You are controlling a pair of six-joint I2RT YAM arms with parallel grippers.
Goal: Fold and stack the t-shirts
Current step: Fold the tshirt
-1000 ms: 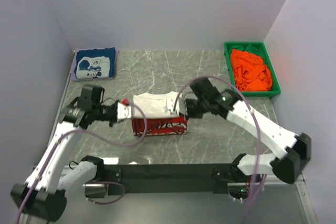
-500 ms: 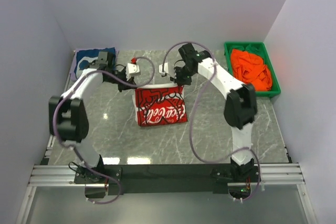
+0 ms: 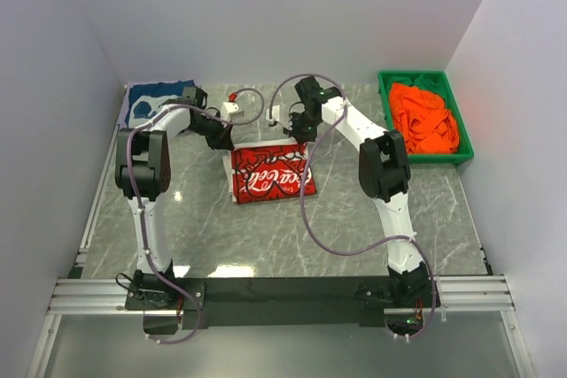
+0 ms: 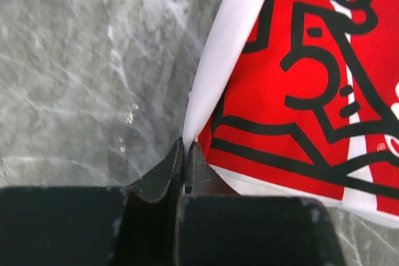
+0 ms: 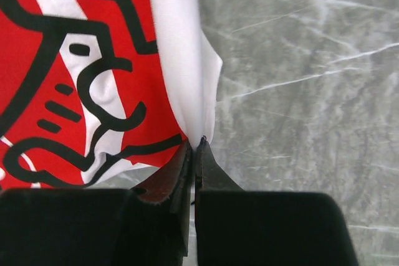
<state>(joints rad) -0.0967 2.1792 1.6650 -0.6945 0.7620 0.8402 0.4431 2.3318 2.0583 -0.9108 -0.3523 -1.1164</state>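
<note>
The red printed t-shirt (image 3: 270, 179) is seen in the middle of the frame on the grey marbled table (image 3: 266, 241), with its upper edge held between the two arms, which are stretched out towards the top of the frame. The left gripper (image 4: 186, 152) is pressed together on the white border (image 4: 227, 42) at the shirt's upper left corner. The right gripper (image 5: 194, 149) is pinched in the same way on the upper right corner, with no gap showing between either pair of jaws. From both tools the cloth extends downward in the overhead view, and the held edge runs left to right between them, slightly tilted. The lower edge rests on the table. The navy t-shirt (image 3: 149, 99) is found at the upper left, partly hidden behind the left arm, and the orange t-shirt (image 3: 425, 121) is heaped in the green bin (image 3: 386, 99) at the upper right. If the held shirt is meant for a stack on the navy one, a sideways carry to the upper left is called for. The left arm is judged the nearer one, so the right would have to follow across and the held edge be kept taut.
</note>
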